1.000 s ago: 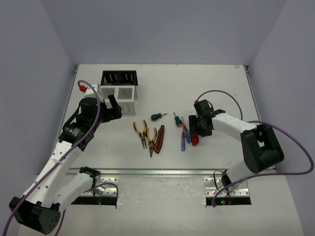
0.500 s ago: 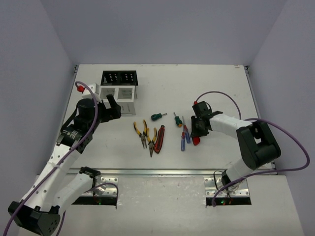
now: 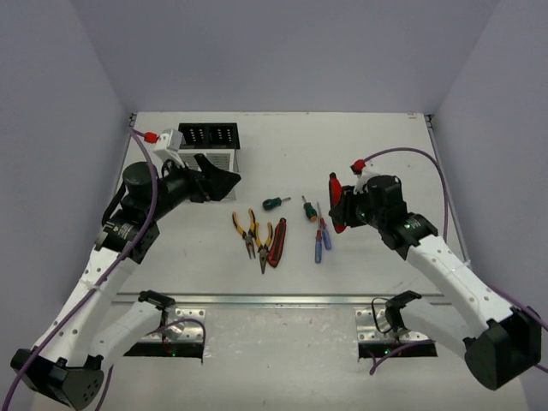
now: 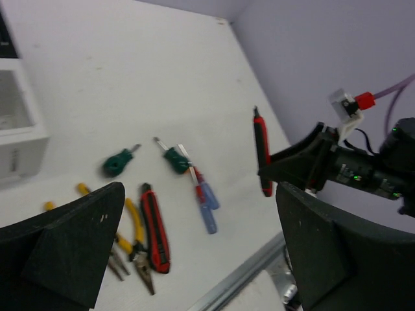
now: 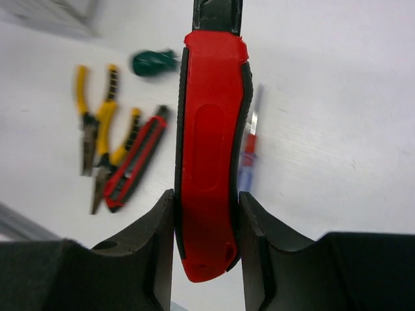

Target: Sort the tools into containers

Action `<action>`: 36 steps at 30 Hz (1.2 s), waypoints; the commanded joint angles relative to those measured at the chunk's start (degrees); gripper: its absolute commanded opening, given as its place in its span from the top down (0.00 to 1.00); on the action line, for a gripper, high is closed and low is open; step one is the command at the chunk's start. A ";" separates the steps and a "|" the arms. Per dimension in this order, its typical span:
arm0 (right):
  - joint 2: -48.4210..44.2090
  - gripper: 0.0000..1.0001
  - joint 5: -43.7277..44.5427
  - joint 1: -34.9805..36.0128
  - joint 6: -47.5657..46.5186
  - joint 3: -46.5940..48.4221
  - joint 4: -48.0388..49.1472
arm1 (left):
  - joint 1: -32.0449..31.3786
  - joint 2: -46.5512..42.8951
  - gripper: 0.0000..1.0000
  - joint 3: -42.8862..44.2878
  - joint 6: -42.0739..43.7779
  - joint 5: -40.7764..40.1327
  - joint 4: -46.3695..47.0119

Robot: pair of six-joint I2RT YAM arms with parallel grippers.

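Hanging tool: the red-handled tool point(image 3: 335, 201) was up off the table point(image 3: 368, 145), standing near upright, with black trim down both long edges.
Claw on it: the right gripper point(image 3: 342, 208) pinched that handle from both sides, a finger against each black edge. The rounded end sat deep between the fingers, and the rest reached out past their tips.
Beside it: the blue screwdrivers point(image 3: 321, 242) lay on the table near the raised tool, on the side toward the arm bases. A green screwdriver point(image 3: 309, 210) lay just to its left.
Further out: a stubby green screwdriver point(image 3: 271, 203) lay alone. Two yellow pliers point(image 3: 248, 233) lay side by side, with the red-and-black cutter point(image 3: 276, 242) close against the right-hand pair.
Other claw: the left gripper point(image 3: 219, 178) was spread wide with nothing in it, hanging beside the white bin point(image 3: 224, 159).
Bins: the white bin stood at the far left of the table, partly hidden by the left gripper. The black bin point(image 3: 208, 134) stood right behind it.
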 commanded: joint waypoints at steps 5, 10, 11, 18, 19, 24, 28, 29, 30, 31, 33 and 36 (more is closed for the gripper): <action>-12.22 1.00 -17.05 2.55 -1.60 -3.12 13.96 | -17.39 13.87 0.00 2.29 -11.30 0.94 22.14; -11.14 1.00 -20.50 3.99 -1.73 0.69 13.27 | -20.87 19.30 0.02 5.24 -11.75 -2.84 23.11; -11.02 1.00 -20.66 4.56 -1.81 1.06 13.59 | -21.64 20.23 0.04 5.78 -11.89 -3.12 23.35; -7.46 1.00 -17.49 9.95 -3.05 5.05 13.03 | -24.98 24.92 0.15 9.05 -11.98 -4.59 25.06; -6.98 1.00 -16.76 10.88 -3.28 5.53 13.10 | -25.16 25.67 0.20 9.56 -11.92 -4.81 24.63; -4.92 1.00 -11.13 13.23 -3.66 7.44 12.41 | -25.90 28.52 0.67 11.60 -11.30 -6.40 20.69; -4.35 0.72 -6.48 13.34 -3.73 7.95 10.94 | -25.81 28.49 1.00 13.67 -10.16 -10.15 16.09; -4.34 0.40 -4.17 13.30 -3.21 7.90 9.94 | -25.81 28.47 1.00 14.79 -9.18 -12.09 12.43; -4.54 0.20 -0.65 13.27 -2.25 7.75 8.86 | -25.62 28.66 1.00 16.36 -8.15 -15.36 8.50; -4.81 0.08 3.21 13.27 -1.17 7.55 7.89 | -25.31 28.97 1.00 18.24 -7.22 -19.36 5.06; -5.96 0.01 8.23 13.27 1.01 7.32 4.28 | -22.50 30.26 1.00 22.32 -6.41 -25.63 1.14; -8.79 0.01 20.20 13.18 2.76 6.76 -2.32 | -14.56 32.87 1.00 27.84 -5.73 -28.07 -6.49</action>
